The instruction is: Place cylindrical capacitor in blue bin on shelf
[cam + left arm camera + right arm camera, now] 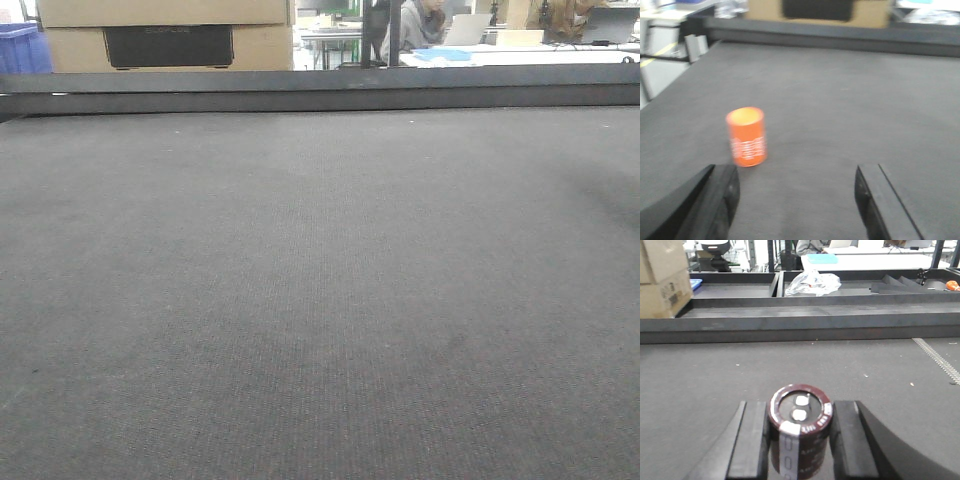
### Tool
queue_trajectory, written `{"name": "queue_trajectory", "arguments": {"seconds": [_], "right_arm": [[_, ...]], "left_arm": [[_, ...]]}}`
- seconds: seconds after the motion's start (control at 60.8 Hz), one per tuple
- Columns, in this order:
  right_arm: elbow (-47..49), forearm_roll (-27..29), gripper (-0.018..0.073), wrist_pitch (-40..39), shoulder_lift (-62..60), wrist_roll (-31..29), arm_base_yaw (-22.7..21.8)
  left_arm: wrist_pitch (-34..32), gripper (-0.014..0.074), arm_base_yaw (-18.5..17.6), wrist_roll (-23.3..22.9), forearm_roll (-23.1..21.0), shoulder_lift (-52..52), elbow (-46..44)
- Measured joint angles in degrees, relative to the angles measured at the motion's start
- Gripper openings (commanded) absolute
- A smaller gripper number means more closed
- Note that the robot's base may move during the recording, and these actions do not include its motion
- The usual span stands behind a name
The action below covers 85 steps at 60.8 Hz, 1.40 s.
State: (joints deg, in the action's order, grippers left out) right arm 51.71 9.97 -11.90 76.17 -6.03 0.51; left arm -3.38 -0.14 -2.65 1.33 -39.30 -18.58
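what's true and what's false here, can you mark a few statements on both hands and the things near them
1. The right hand is closed on the capacitor. True.
2. The left hand holds the orange can. False: it is open and the can stands apart from it on the table.
3. The orange can lies on its side. False: it stands upright.
4. The capacitor's top faces the right wrist camera. True.

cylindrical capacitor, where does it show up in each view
Exterior front-facing: not in it.
Left wrist-mounted: not in it; only an orange cylinder stands there.
Right wrist-mounted: cylindrical capacitor bottom centre, held in the right hand.
Shared landmark: dark rail across the background.
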Motion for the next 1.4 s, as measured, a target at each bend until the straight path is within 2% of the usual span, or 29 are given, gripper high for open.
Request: {"name": "queue_trajectory", "arguments": {"seconds": [0.115,0.23,0.444,0.822,1.069,1.184,1.25,1.398], "right_arm": [[0.0,0.0,-0.0111,4.9,-4.6,0.0,0.0],[0.0,0.0,-0.0111,7.6,-8.4,0.0,0.0],[0.0,0.0,-0.0111,9.5,-13.0,0.0,0.0],[0.0,0.0,-0.0111,13.7,-15.4,0.0,0.0],[0.0,0.0,-0.0111,14.1,-15.4,0.0,0.0],[0.0,0.0,-0.0111,14.1,-15.4,0.0,0.0],[0.0,0.0,-0.0111,14.2,-15.4,0.0,0.0],[0.0,0.0,-0.0111,14.2,-15.4,0.0,0.0]], "left_arm": [[-9.8,0.0616,1.9,0.0,-0.8,-10.6,0.1],[-18.3,0.0610,2.1,0.0,-1.3,-23.9,-1.1],[-27.4,0.0610,2.1,0.0,-1.3,-42.9,-8.4],[-29.8,0.0610,3.4,0.0,-4.9,-62.8,-24.4],[-30.4,0.0602,4.2,0.0,-5.0,-68.7,-29.2],[-30.4,0.0539,4.2,0.0,-5.0,-69.0,-29.3],[-30.4,0.0454,4.2,0.0,-5.0,-69.1,-29.3],[-30.2,0.0182,4.2,0.0,-5.0,-68.9,-29.3]]}}
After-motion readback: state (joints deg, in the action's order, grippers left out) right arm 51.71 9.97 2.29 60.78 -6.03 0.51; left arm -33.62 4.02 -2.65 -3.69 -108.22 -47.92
